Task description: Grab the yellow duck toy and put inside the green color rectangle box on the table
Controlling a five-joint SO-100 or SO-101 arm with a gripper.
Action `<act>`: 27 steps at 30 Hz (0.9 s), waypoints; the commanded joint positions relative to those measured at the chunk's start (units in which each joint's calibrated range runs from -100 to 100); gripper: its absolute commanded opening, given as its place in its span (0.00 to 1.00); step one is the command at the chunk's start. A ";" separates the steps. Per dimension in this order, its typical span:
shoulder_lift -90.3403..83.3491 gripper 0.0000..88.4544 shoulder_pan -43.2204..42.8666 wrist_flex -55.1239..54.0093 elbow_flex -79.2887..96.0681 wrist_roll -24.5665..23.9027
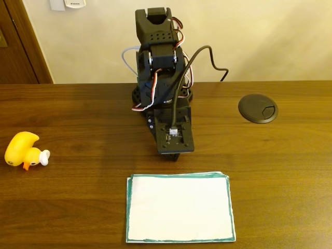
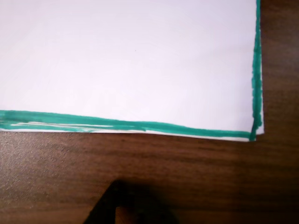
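My arm stood folded at the back of the table (image 1: 78, 207), and my pincer (image 1: 174, 155) pointed down to the wood, just behind the near-middle of it. In the fixed view the camera board covered the fingers, so I could not tell from there if they were spread or pressed together. In the wrist view only a dark tip (image 2: 126, 207) of the pincer came in from the bottom edge — also not enough to judge. It carried nothing that I could see.

The green color rectangle box (image 1: 179, 207) lay flat directly in front of my pincer, near it but not touching; a strip of bare wood stayed between them. In the wrist view one green edge (image 2: 117, 123) of the paper ran across just ahead of the tip, and a corner sat to the right side of that view.

The yellow duck toy (image 1: 23, 149) was well apart from my pincer — far to the left in the fixed view, near the table edge, lying on its side with the orange beak down toward the camera. It was outside the rectangle.

A round black grommet (image 1: 258, 108) sat to the right of my arm in the fixed view.
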 commanded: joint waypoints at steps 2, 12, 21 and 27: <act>-0.10 0.01 2.50 0.16 0.11 0.05; -0.10 0.01 1.63 0.16 0.11 0.05; -0.10 0.01 -1.08 1.43 -3.81 -1.71; 5.31 0.11 3.72 5.35 -20.38 -1.76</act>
